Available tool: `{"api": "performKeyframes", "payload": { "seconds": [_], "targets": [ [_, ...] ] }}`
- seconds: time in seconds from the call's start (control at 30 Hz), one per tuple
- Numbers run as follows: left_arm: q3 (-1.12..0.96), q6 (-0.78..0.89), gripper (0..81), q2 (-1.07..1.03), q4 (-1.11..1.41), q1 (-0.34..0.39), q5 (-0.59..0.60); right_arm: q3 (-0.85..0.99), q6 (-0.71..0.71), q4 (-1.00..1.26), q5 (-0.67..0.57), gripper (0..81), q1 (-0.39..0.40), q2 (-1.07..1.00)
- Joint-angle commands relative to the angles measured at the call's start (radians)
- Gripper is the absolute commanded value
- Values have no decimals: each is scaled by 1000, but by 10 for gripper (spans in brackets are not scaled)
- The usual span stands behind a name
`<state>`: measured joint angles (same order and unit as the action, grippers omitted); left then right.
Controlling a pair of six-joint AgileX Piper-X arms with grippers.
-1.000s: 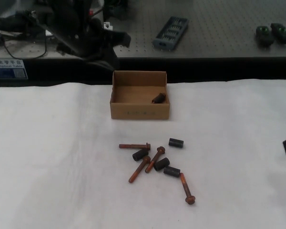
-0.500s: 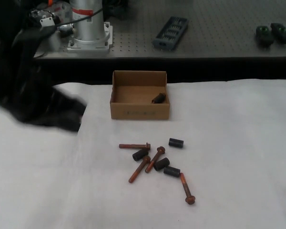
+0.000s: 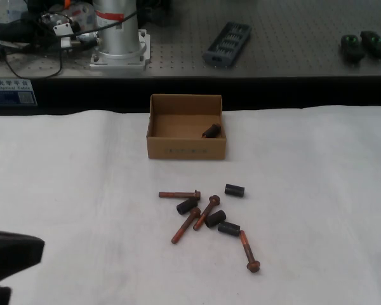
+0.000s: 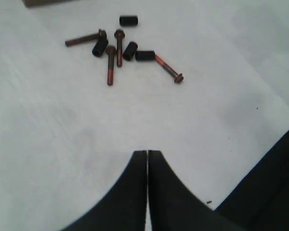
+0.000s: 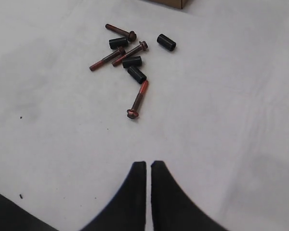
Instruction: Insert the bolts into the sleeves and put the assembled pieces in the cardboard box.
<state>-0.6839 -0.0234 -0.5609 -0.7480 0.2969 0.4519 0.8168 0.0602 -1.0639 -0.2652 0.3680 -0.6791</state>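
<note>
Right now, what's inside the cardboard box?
One small dark piece lies inside the box, by its front wall. That wall hides the floor just behind it.

You will read no text here: print on the blue label (image 3: pixel 11 91) and the cardboard box (image 3: pixel 186 151) front is too small.

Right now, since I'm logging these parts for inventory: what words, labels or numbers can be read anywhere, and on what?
Front wall of the cardboard box: a faint line of print, too blurred to read.
Blue and white label at the back left: characters too small to read.
Bolts and sleeves: no marks visible.
</note>
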Motion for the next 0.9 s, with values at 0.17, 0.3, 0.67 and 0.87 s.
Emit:
{"api": "performKeyframes", "payload": {
  "seconds": [0.17, 0.3, 0.67, 0.87],
  "targets": [
    [1, 17, 7, 39, 30, 2, 4, 4, 3, 4, -10, 20, -4, -12],
    [1, 17, 7, 39, 47, 2, 4, 4, 70, 56, -59, 147, -4, -101],
    [1, 17, 7, 39, 50, 2, 4, 65, 389, 341, 37, 284, 55, -573],
    [1, 17, 7, 39, 50, 2, 4, 245, 550, 337, 58, 364, 86, -857]
  ]
}}
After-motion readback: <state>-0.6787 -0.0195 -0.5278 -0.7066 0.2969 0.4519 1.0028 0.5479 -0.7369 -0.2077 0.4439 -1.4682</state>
